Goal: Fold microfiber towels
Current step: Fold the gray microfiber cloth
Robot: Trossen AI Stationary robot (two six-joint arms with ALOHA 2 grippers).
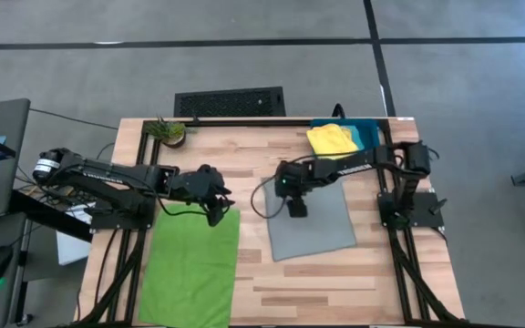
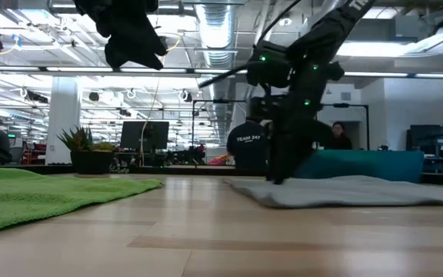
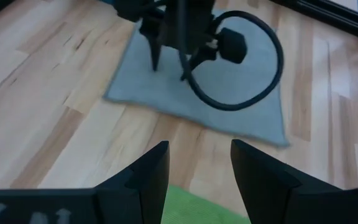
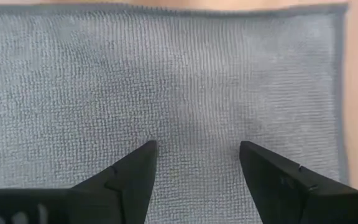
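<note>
Lying beneath right tool [image 1: 296, 208]: grey towel [image 1: 322, 230].

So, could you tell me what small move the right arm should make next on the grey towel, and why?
Probably slide the right gripper out to an edge of the grey towel and lower there. Its fingers are open over the middle of the flat, unfolded cloth, grasping nothing, and a fold needs an edge or corner lifted. The left gripper hangs open above the lime green towel.
</note>
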